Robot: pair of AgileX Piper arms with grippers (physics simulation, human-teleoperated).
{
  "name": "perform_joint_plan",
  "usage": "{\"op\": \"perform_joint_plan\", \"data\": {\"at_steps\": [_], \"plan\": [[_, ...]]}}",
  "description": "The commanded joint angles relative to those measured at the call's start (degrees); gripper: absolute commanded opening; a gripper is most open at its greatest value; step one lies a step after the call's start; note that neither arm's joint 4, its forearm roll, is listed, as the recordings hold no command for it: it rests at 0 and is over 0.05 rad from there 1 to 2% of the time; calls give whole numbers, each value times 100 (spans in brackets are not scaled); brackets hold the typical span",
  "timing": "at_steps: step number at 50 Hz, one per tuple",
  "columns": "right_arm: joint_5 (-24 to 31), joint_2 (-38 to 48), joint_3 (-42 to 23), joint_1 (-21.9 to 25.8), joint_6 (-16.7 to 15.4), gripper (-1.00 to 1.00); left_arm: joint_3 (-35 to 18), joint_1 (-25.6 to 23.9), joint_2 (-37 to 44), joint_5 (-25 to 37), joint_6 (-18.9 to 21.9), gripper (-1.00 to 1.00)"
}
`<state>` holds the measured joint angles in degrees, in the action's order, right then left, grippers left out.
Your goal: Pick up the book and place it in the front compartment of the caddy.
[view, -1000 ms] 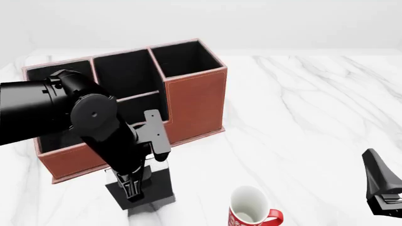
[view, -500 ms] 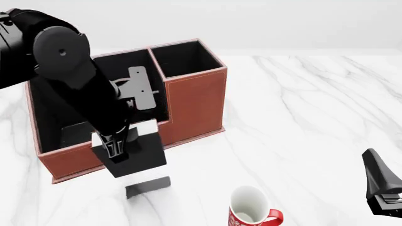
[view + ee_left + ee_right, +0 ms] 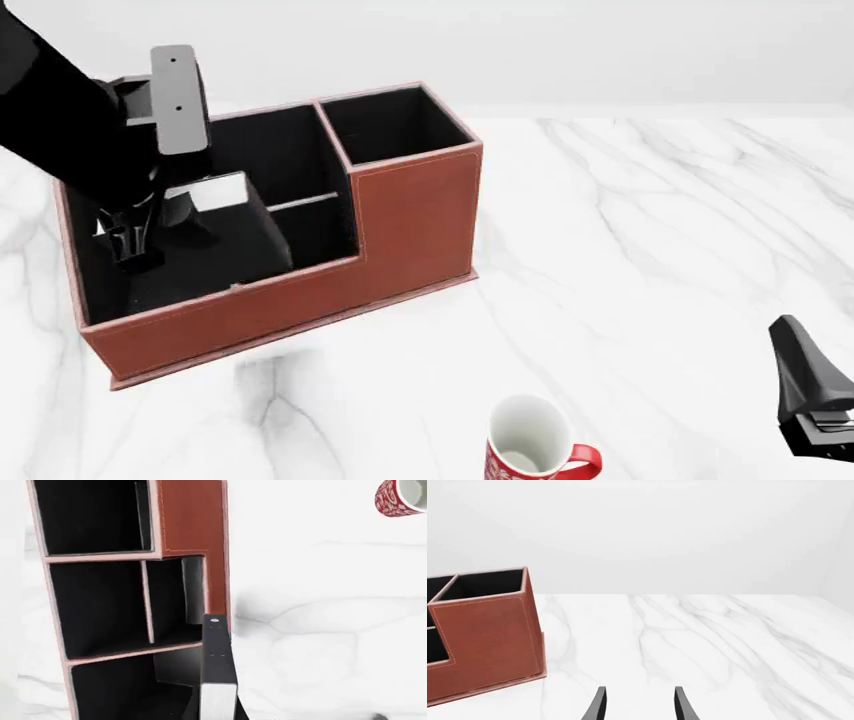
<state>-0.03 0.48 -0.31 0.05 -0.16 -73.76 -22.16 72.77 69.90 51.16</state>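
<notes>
White marbled surface (image 3: 641, 230), pale wall behind. Nearest: red-and-white mug (image 3: 534, 452) upright at the front edge, right tool (image 3: 637, 705) low beside it, fingers spread, nothing between them. Farther back, caddy (image 3: 414, 215) on the left. Left tool (image 3: 134, 235) pinches the book (image 3: 227, 235), holding it tilted over the caddy's low front compartment, not resting inside.
</notes>
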Motion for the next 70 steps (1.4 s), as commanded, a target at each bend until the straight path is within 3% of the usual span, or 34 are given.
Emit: {"op": "perform_joint_plan", "data": {"at_steps": [1, 18, 31, 35, 37, 39, 40, 43, 50, 56, 58, 70], "plan": [[-12, 9, 2, 1, 7, 100, -390, 429, -168, 0, 532, -100], [-12, 9, 2, 1, 6, 100, -1093, 657, 162, 0, 758, -100], [-12, 9, 2, 1, 7, 100, -1612, 689, 570, 0, 681, -100], [-12, 9, 2, 0, 5, 100, -1758, 935, 603, 0, 908, -100], [-12, 8, 2, 1, 7, 100, -1887, 785, 733, 0, 759, -100], [-12, 11, 2, 0, 6, 100, -1916, 914, 706, 0, 903, -100], [-13, 9, 2, 1, 7, 100, -2043, 720, 844, 0, 725, -100], [-12, 9, 2, 1, 7, 100, -2096, 861, 828, 0, 882, -100], [-12, 9, 2, 1, 5, 100, -2351, 703, 1111, 0, 725, -100], [-12, 9, 2, 0, 6, 100, -2473, 853, 1174, 0, 877, -100], [-12, 10, 2, 0, 6, 100, -2563, 689, 1301, 0, 712, -100], [-12, 9, 2, 0, 6, 100, -2849, 791, 1534, 0, 779, -100]]}}
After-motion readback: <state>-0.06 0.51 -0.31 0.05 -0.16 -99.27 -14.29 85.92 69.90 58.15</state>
